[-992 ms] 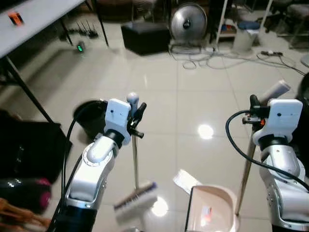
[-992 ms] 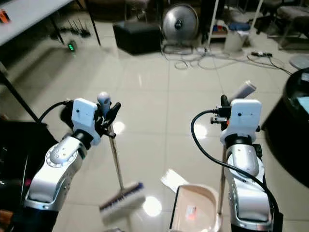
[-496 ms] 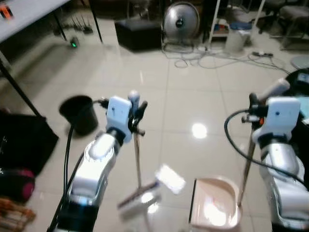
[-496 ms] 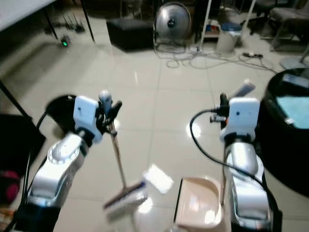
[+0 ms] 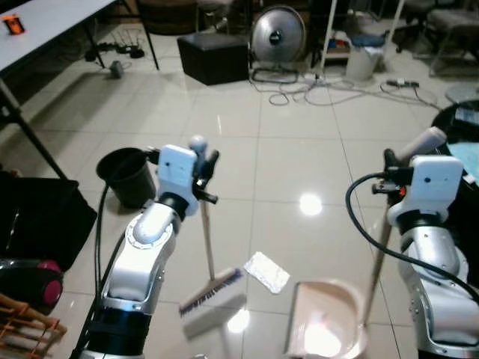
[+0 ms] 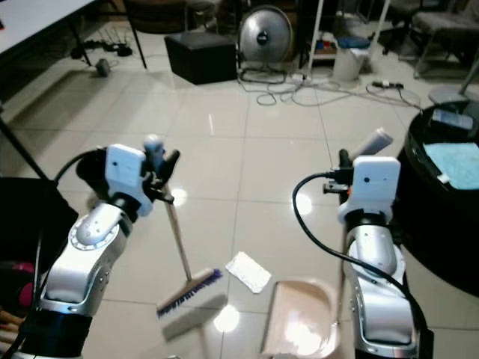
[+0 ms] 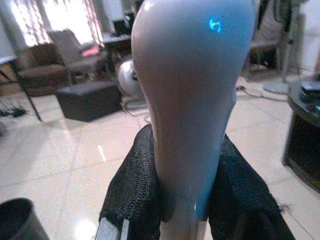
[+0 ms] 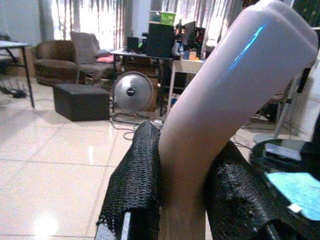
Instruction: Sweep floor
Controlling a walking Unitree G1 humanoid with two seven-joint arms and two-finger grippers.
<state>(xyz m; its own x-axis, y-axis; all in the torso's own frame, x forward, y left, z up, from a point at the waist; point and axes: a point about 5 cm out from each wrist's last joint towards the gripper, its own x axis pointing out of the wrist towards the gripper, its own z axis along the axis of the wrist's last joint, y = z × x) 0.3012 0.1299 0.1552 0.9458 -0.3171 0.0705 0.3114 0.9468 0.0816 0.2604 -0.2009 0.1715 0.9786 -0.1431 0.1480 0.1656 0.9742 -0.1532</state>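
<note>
My left gripper (image 5: 203,173) is clamped on the broom (image 5: 206,247) just under its rounded grey knob; in the left wrist view the two black fingers (image 7: 134,187) press on either side of the handle. The shaft runs down from my grip toward 6 o'clock, tilted a little, and ends in the brush head (image 5: 212,292), whose bristles hang a little above the pale tiled floor (image 5: 284,149). Just beside the brush, at about 3 o'clock from it, lies a crumpled white piece of paper (image 5: 266,271), apart from the bristles.

My right gripper (image 5: 392,173) holds the dustpan handle (image 5: 420,143), its black fingers (image 8: 136,187) closed on both sides of the grey grip. The pole drops straight down to the beige dustpan (image 5: 324,329), which sits on the floor at 4 o'clock from the paper, near it but not touching.

A black bucket (image 5: 126,176) stands at 9 o'clock from my left gripper. Farther off, at 12 o'clock, are a black box (image 5: 213,57), a round fan (image 5: 278,34) and loose cables (image 5: 329,90). A dark round table (image 6: 449,187) with a teal cloth (image 6: 451,163) stands at 3 o'clock
</note>
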